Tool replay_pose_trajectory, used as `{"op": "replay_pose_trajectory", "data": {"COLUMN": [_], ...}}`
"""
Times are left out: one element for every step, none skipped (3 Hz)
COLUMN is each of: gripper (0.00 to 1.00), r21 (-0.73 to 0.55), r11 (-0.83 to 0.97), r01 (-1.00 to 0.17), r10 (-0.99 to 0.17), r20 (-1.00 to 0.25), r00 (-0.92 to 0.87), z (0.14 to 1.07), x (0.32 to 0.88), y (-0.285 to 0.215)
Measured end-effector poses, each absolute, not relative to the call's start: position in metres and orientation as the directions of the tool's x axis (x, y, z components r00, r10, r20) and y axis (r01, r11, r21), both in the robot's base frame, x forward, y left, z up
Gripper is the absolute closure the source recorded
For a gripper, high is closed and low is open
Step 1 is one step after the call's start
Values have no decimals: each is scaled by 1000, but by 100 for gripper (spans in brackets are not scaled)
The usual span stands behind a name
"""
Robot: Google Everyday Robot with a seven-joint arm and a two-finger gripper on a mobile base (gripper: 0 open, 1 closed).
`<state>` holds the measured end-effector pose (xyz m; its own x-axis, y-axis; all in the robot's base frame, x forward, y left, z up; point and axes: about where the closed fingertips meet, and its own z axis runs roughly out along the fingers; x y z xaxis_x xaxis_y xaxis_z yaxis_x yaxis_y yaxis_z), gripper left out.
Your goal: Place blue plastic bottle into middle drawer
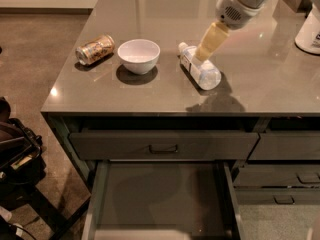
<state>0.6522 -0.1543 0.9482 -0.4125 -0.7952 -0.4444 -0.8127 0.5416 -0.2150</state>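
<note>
The small clear, bluish plastic water bottle (205, 74) lies on its side on the glossy grey countertop (260, 91), just to the right of the round white bowl (138, 55), with its white screw cap towards the bowl and the far edge and its base angled towards the near edge. The robot's tan, tapered gripper (202, 54) reaches down from the upper right of the bowl, its tip over the bottle's upper half, close by the cap end; whether it is spread or pinched on the bottle cannot be told from this angle. To the left of the bowl, a gold-brown drink can (95, 49) rests on its side. Below the bowl, beneath the closed grey drawer front with a small dark handle (163, 145), the wide dark grey middle drawer (160, 199) stands pulled out, with its flat floor showing between paler side walls.
</note>
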Motion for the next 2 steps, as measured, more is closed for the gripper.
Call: {"op": "replay_pose_trajectory", "data": {"gripper": [0, 0], "r21": [-133, -66], "r11": [544, 552], "r01": [-828, -831], "r10": [-769, -745], "r20": [-473, -486], "r00": [-429, -457], "z": [921, 896], "x": [665, 672], "y": [-133, -122]}}
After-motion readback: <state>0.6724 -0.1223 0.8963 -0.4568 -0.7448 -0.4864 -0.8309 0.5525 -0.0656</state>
